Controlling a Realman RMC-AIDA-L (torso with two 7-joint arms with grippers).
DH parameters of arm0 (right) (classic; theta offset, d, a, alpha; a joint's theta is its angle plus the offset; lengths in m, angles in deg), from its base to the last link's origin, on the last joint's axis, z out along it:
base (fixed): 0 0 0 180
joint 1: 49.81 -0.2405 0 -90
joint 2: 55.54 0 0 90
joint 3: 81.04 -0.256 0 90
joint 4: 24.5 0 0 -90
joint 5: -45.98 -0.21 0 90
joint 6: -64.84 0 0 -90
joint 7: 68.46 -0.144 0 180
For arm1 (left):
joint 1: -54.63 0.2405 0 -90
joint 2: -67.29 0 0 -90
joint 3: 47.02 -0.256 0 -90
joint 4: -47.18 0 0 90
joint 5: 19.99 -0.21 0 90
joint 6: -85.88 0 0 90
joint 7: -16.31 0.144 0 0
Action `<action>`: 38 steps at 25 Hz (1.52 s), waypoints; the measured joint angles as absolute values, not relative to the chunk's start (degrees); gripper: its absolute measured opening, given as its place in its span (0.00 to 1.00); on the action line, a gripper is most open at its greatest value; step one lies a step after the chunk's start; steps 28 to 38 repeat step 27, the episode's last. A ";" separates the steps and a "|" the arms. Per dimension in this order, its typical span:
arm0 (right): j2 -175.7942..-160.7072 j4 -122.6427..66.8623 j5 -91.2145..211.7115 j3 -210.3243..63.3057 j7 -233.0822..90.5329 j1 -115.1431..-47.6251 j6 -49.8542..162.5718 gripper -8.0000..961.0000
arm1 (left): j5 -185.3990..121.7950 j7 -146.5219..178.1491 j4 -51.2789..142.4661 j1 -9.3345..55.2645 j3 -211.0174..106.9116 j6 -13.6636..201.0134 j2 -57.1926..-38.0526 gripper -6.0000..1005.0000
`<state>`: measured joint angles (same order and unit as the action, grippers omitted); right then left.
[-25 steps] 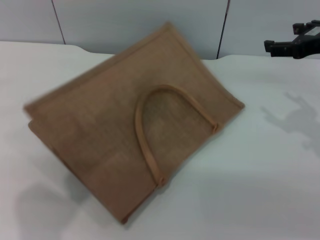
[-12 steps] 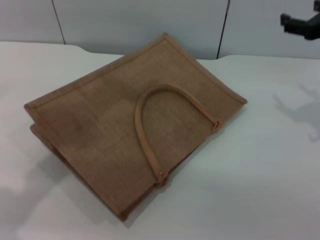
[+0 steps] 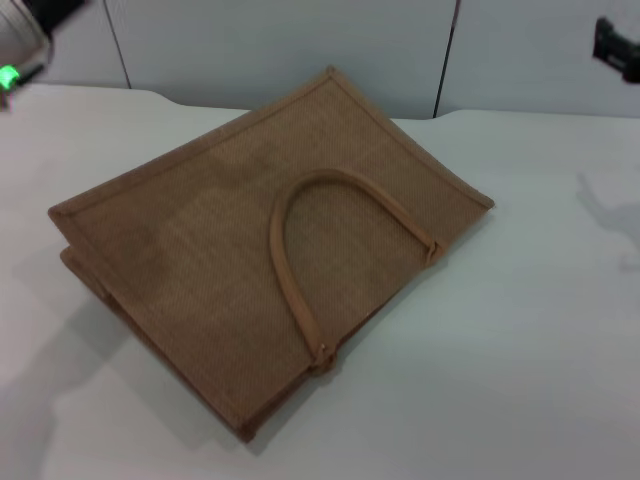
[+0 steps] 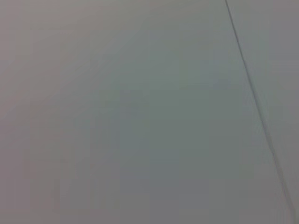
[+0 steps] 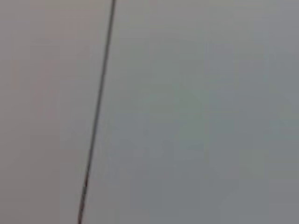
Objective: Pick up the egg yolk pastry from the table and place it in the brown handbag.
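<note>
The brown handbag (image 3: pixel 260 250) lies flat on the white table (image 3: pixel 500 360) in the head view, one arched handle (image 3: pixel 290 250) resting on its upper side. The egg yolk pastry is not visible in any view. A part of my right gripper (image 3: pixel 618 45) shows at the top right edge, high above the table and far from the bag. A part of my left arm (image 3: pixel 25 30) with a green light shows at the top left corner. Both wrist views show only a plain grey panel with a dark seam.
A grey panelled wall (image 3: pixel 280 40) stands behind the table's far edge. Bare tabletop lies to the right of the bag and in front of it.
My right gripper has moved up and to the right, nearly out of the head view. My left arm has come into view at the top left. The bag has settled still.
</note>
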<state>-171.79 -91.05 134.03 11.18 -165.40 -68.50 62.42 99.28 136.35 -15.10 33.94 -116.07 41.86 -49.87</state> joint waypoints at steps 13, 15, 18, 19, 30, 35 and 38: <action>-171.57 -64.41 140.93 44.12 -189.77 -81.83 100.28 0.93 | 122.45 157.24 5.35 28.78 -125.93 52.53 -49.86 0.87; -171.54 -61.81 142.74 46.19 -197.77 -82.12 101.88 0.93 | 123.51 157.73 7.72 28.37 -126.00 52.52 -49.92 0.87; -171.53 -57.85 148.02 47.00 -211.38 -82.18 102.81 0.93 | 126.32 159.75 11.03 27.79 -126.06 52.56 -50.05 0.87; -171.52 -56.37 150.05 47.00 -215.27 -82.18 103.15 0.93 | 127.57 160.77 12.69 27.20 -126.06 52.52 -50.05 0.87; -171.70 -49.41 156.69 47.11 -229.49 -81.81 105.35 0.93 | 132.01 164.49 23.70 22.57 -125.74 51.97 -50.01 0.87; -171.70 -49.41 156.69 47.11 -229.49 -81.81 105.35 0.93 | 132.01 164.49 23.70 22.57 -125.74 51.97 -50.01 0.87; -171.70 -49.41 156.69 47.11 -229.49 -81.81 105.35 0.93 | 132.01 164.49 23.70 22.57 -125.74 51.97 -50.01 0.87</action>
